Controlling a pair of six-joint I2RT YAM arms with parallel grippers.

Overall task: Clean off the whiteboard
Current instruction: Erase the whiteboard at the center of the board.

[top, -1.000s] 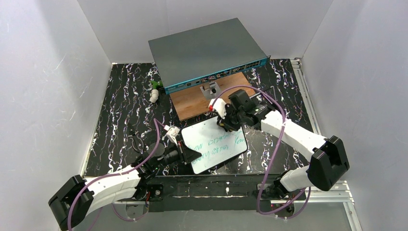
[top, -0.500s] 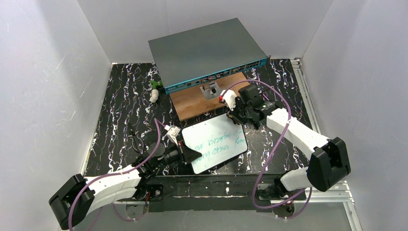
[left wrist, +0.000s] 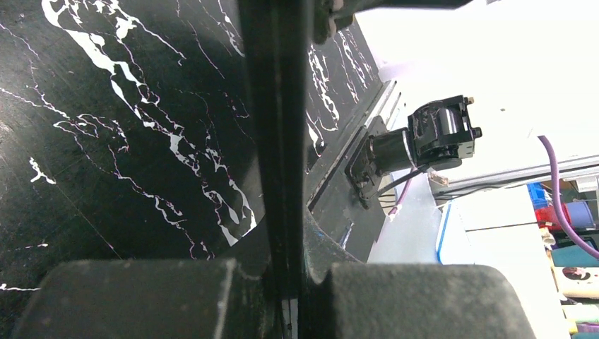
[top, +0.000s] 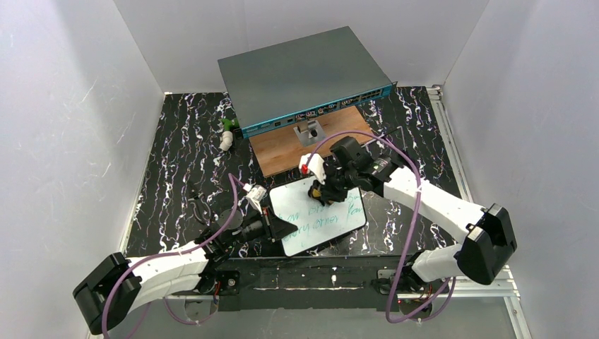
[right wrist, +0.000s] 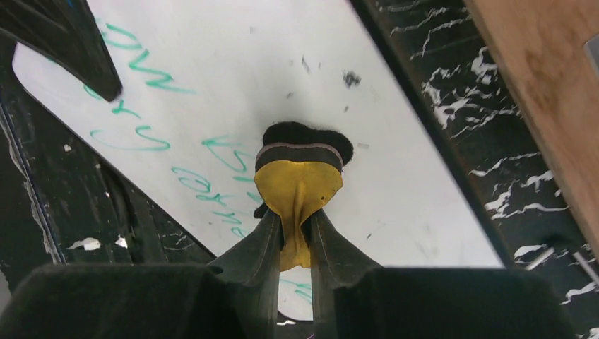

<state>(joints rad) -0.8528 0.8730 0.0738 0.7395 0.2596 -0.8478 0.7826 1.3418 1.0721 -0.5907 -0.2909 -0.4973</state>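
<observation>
Whiteboard [top: 326, 224] is held up above the black marbled worktop [top: 176, 155], near the front edge, between the two arms and turned at an angle. Left gripper [top: 277, 224] is at the board's left edge; in the left wrist view the thin dark rim [left wrist: 279, 141] runs straight up between the jaws, which are closed tight on it. Right gripper [right wrist: 297, 240] is over the far part of the board, jaws narrow and pinching a yellow eraser [right wrist: 299, 180]. The eraser's black felt face is pressed onto the white surface. Green handwriting [right wrist: 141, 70] covers the near and left part of the board. The area around and beyond the eraser is white, with a few dark specks. Behind the board: a brown wooden board [top: 282, 152] with a small metal piece [top: 308, 132] on it, and a large grey box with teal front [top: 304, 70]. A small green-and-white item [top: 227, 134] lies left of the box; cannot tell what it is.
</observation>
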